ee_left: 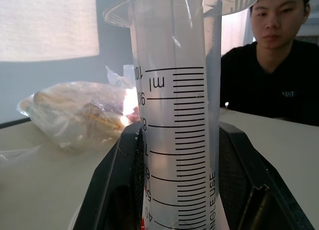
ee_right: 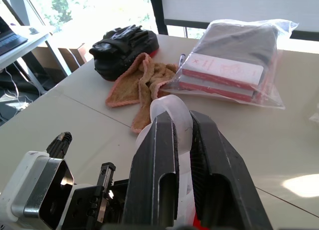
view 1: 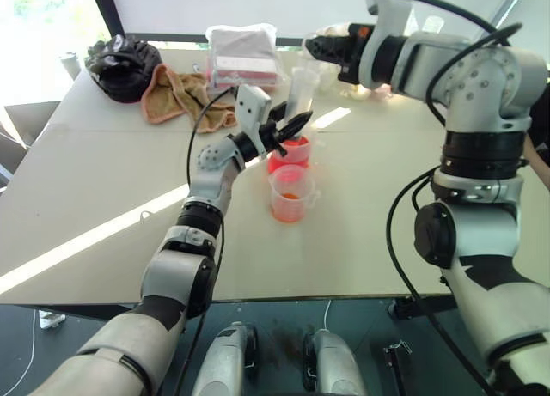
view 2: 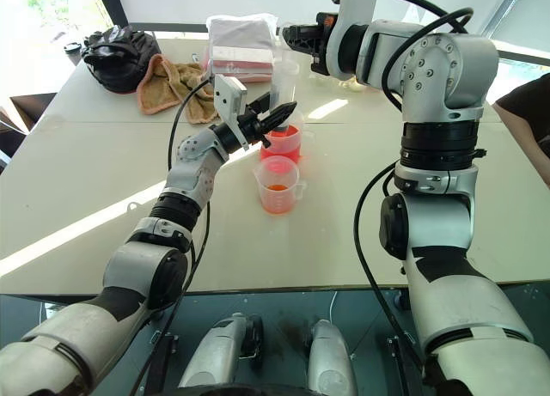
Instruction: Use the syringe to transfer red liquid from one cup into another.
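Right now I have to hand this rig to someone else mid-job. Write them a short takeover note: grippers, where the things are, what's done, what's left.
Left gripper: shut on the syringe barrel, held upright over the larger cup.
Right gripper: shut on the syringe's white plunger top, above the left one.
Larger cup holds deep red liquid; the smaller cup stands just in front of it, nearer the robot, with a little orange liquid at the bottom.
Done: both grips set, syringe over the larger cup.
The graduated stretch of barrel in the left wrist view looks clear.
Left: draw, move to the smaller cup, press out.
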Robot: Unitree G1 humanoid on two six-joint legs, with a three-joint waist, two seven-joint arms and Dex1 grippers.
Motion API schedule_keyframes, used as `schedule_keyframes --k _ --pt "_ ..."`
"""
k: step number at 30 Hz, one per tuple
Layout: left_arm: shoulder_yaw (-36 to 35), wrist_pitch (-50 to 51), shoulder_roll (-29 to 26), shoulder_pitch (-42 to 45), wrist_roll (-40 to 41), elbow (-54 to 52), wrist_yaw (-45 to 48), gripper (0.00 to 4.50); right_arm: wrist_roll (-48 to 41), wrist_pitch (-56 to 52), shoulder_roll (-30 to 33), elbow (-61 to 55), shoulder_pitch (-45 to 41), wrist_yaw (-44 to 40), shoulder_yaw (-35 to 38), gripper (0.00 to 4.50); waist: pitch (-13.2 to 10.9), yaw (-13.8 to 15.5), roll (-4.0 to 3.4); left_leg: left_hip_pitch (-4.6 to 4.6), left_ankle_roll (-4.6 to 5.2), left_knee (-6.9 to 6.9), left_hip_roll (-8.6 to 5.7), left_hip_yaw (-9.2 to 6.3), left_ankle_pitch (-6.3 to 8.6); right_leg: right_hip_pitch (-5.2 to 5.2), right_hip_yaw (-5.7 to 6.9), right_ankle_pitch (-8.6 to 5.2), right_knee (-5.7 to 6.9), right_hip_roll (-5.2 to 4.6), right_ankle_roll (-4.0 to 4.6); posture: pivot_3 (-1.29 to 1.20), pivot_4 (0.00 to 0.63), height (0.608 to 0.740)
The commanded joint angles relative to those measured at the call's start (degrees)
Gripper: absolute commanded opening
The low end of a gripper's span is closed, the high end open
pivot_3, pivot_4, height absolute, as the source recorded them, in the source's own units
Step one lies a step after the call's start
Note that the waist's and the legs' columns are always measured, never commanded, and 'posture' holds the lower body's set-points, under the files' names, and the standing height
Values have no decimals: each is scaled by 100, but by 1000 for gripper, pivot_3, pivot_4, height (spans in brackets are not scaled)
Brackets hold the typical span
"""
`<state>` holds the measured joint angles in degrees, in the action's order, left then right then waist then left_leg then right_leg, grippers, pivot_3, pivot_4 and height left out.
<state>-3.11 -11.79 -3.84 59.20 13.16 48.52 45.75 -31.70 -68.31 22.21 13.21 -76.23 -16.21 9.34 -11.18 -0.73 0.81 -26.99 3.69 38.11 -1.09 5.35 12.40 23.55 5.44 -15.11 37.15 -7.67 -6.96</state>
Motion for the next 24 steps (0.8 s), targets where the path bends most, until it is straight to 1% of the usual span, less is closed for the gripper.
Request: schedule_keyframes --k 1,5,7,8,9,10,12,20,24 --pt "238 11 57 -181 -174 11 201 1384 77 628 236 -298 -584 48 392 33 0 0 0 0 0 0 0 0 0 0 0 0 0 0 0 0 150 740" --pt "236 8 57 -170 -174 16 200 1384 59 599 223 -332 -541 23 377 33 0 0 0 0 0 0 0 0 0 0 0 0 0 0 0 0 150 740" --pt "210 -3 57 -129 -159 23 173 1384 29 549 204 -380 -489 14 381 889 0 3 0 0 0 0 0 0 0 0 0 0 0 0 0 0 150 740" --pt "199 -13 54 -109 -157 29 160 1384 10 518 197 -408 -464 5 379 1206 0 6 0 0 0 0 0 0 0 0 0 0 0 0 0 0 150 740" --pt "200 -55 46 -95 -173 35 150 1384 -7 489 193 -436 -441 -3 374 1736 0 4 0 -1 0 0 0 -1 0 0 0 0 -1 0 0 0 150 740" --pt "188 -93 34 -69 -180 57 131 1384 -23 448 196 -475 -412 -12 361 2160 0 1 0 -1 0 0 0 0 0 1 0 0 -1 -1 0 0 150 740" --pt "139 -167 3 13 -180 123 65 1384 -56 352 223 -543 -365 -40 339 3234 0 -1 0 -1 0 0 0 0 0 1 0 0 -1 0 0 0 150 740" --pt "-22 -270 -64 310 -77 334 -102 1384 -370 -296 583 -1005 -63 -343 415 3234 0 12 0 -9 1 0 -2 -1 1 7 1 0 -3 -2 0 0 150 740" --pt "-42 -290 -47 340 -71 354 -105 1384 -1006 -843 907 -1556 149 -776 798 3234 0 16 0 -16 2 0 -1 -3 1 10 3 0 -6 -2 0 0 150 740"
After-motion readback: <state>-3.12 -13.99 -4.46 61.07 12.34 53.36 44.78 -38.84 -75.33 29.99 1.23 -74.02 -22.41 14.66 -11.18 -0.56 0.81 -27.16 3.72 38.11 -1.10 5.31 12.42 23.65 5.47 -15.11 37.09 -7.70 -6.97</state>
